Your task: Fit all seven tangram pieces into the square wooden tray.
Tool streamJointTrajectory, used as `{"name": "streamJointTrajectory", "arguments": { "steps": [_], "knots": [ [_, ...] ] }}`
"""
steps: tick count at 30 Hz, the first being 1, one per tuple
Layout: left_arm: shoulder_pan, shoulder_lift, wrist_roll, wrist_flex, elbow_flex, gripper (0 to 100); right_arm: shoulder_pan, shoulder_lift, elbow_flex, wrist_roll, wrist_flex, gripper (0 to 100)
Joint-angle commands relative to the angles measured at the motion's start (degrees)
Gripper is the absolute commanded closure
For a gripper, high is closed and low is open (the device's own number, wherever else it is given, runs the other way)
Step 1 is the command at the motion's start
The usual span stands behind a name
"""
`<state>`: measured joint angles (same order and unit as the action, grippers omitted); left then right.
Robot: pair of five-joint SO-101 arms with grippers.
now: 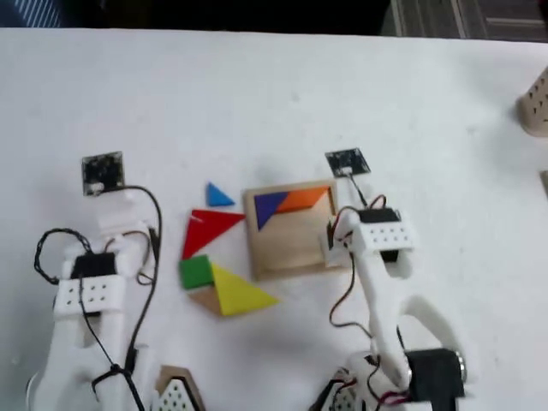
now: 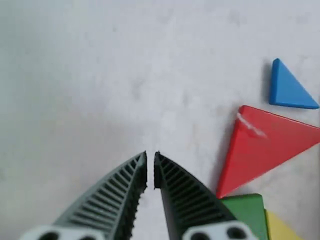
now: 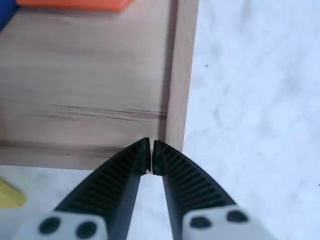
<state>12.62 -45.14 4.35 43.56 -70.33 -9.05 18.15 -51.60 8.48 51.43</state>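
The square pale-wood tray (image 1: 295, 248) is sitting near the middle of the white table (image 1: 257, 94), just beside the right arm, its raised rim framing a mostly bare, grained floor. A purple-blue triangle (image 1: 267, 206) and an orange piece (image 1: 308, 199) are lying flat inside, touching each other along the tray's far edge. The other pieces are lying between the tray and the left arm (all outside it): a small blue triangle (image 1: 218, 196), a large red triangle (image 1: 208, 229), a green square (image 1: 195, 271), a large yellow triangle (image 1: 240, 293) touching that square, and a tan piece (image 1: 204, 300) against both. The left gripper (image 2: 150, 157) is hovering over bare table near the red triangle, jaws closed to a thin slit, holding nothing. The right gripper (image 3: 150, 149) is hanging over the tray's near corner, likewise pinched together and empty.
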Motion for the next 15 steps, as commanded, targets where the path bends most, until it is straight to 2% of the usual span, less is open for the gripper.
{"name": "streamJointTrajectory", "arguments": {
  "steps": [1,5,15],
  "knots": [
    [-4.26,-1.36,-0.53,0.53,1.93,90,0.66,4.26,-0.79,0.88,-2.59,98.1],
    [-8.13,-1.36,-0.26,2.81,2.81,82,0.66,4.26,-0.88,0.88,-2.68,98.1],
    [-13.23,2.95,8.79,3.52,10.73,82,0.57,4.26,-0.97,1.32,-3.30,98.1]
  ]
}}
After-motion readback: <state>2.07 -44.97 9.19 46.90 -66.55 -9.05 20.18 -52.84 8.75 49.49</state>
